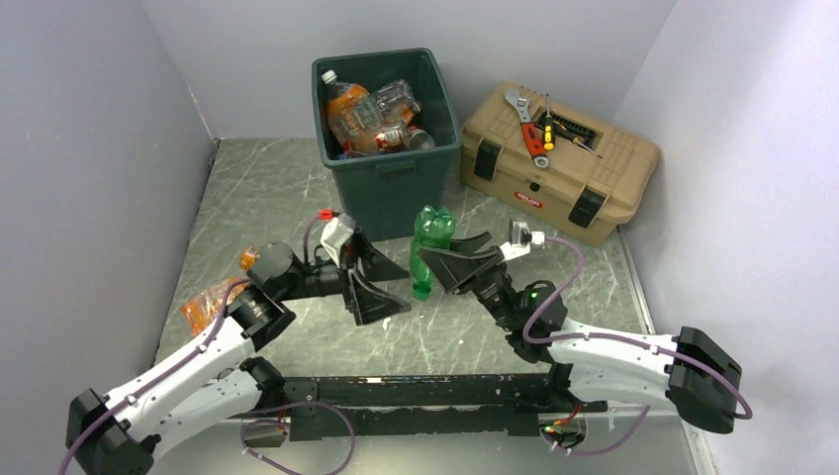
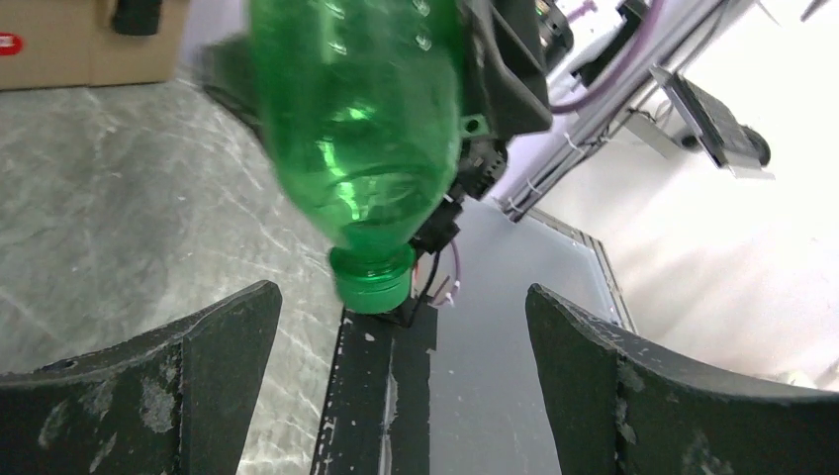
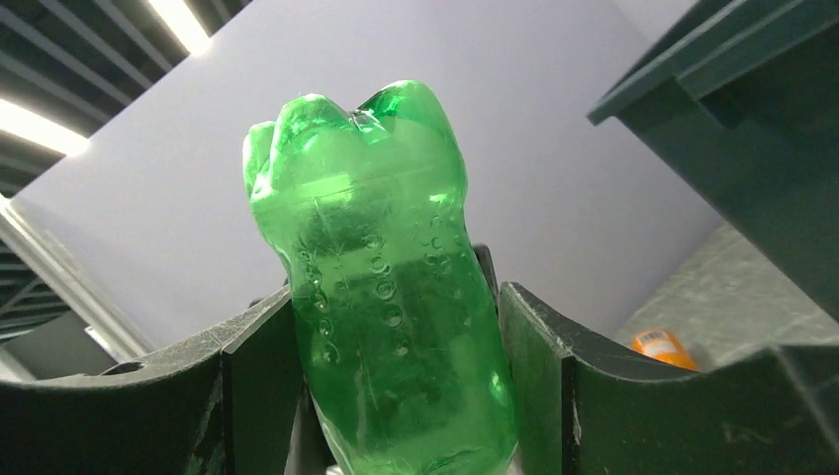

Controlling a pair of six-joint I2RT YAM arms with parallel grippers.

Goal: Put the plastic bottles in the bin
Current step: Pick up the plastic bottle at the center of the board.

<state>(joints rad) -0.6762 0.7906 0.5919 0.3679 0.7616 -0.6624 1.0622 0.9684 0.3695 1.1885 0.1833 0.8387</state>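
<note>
A green plastic bottle [image 1: 428, 249] hangs cap down in front of the bin [image 1: 388, 183], with my right gripper [image 1: 442, 265] shut on its body. The right wrist view shows the green bottle [image 3: 386, 297] pressed between both fingers. My left gripper [image 1: 381, 282] stands wide open just left of it; in its wrist view the green bottle [image 2: 366, 148] and its cap hang beyond the spread fingers [image 2: 213, 341], untouched. The bin holds several bottles [image 1: 361, 114], orange and clear. An orange bottle [image 1: 210, 304] lies on the table by the left arm, and another shows behind it.
A tan toolbox [image 1: 559, 163] with black latches stands to the right of the bin, carrying a wrench and yellow-handled screwdrivers [image 1: 539, 124]. Grey walls close in the table on the left, back and right. A black rail [image 1: 416, 391] runs between the arm bases.
</note>
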